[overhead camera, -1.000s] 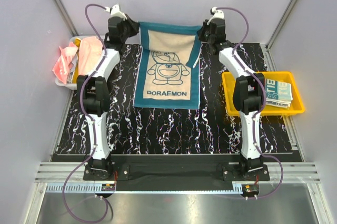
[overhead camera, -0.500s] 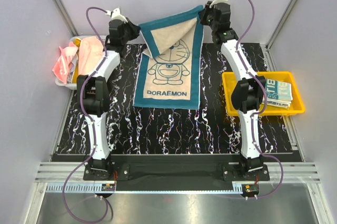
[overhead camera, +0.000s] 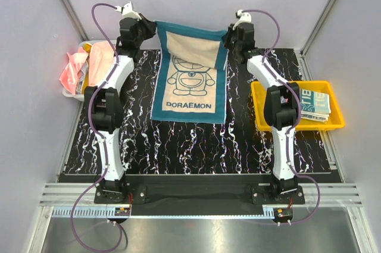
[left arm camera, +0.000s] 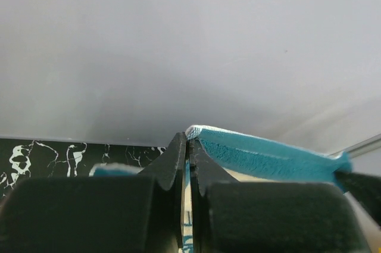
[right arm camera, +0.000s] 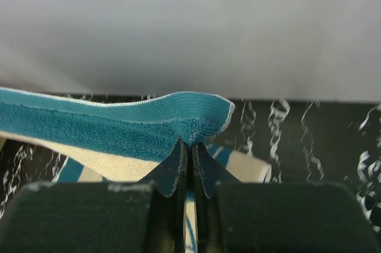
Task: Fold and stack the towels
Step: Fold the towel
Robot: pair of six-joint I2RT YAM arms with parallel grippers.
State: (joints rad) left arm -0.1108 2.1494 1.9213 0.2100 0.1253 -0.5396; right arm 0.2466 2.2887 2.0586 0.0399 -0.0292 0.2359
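A teal-and-cream towel (overhead camera: 189,80) with a cartoon cat print lies lengthwise on the black marbled mat (overhead camera: 238,140), its far edge lifted off the surface. My left gripper (overhead camera: 152,27) is shut on the far left corner and my right gripper (overhead camera: 228,36) is shut on the far right corner. In the left wrist view the teal border (left arm camera: 268,158) runs off to the right from the closed left gripper (left arm camera: 189,141). In the right wrist view the teal corner (right arm camera: 119,125) bunches above the closed right gripper (right arm camera: 191,146). The near edge rests flat on the mat.
A white mesh basket (overhead camera: 72,93) at the left edge holds pink and peach towels (overhead camera: 98,59). At the right a yellow tray (overhead camera: 262,116) holds a folded patterned towel (overhead camera: 315,104). Grey walls stand close behind the grippers.
Half a second ago the right gripper held its corner raised high, slanting the far edge. It has come back down, and the far edge now slopes down from the left gripper to the right.
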